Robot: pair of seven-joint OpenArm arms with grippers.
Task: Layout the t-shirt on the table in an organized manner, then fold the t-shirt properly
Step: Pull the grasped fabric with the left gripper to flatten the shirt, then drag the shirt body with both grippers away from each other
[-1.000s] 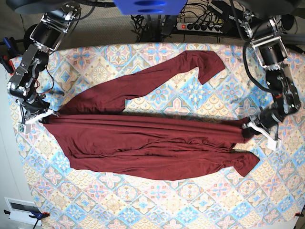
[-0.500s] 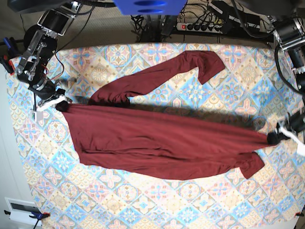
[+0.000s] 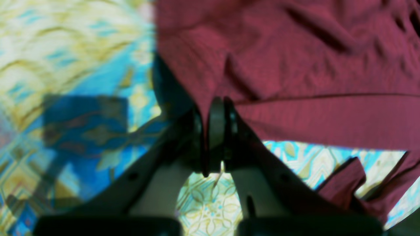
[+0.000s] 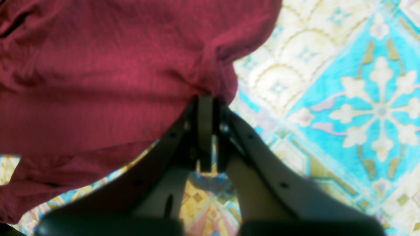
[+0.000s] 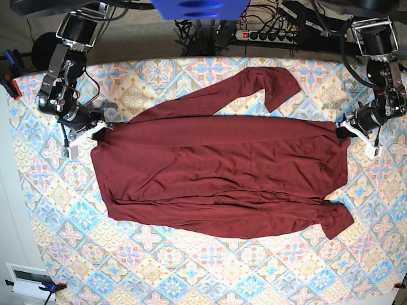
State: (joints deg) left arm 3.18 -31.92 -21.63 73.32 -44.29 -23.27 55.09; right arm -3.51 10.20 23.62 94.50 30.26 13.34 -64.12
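Patterned cloth of blue, pink and cream tiles covers the table, with cables and a power strip behind its far edge. Left gripper: fingers clenched on a pinch of the t-shirt near the table's right edge. Right gripper: fingers likewise clenched on the fabric near the left edge. Between them the maroon garment is stretched across the table's middle, one sleeve angled toward the far edge.

Left pincer clamped tight, arm stretched outward; right pincer likewise clamped, arm outstretched.
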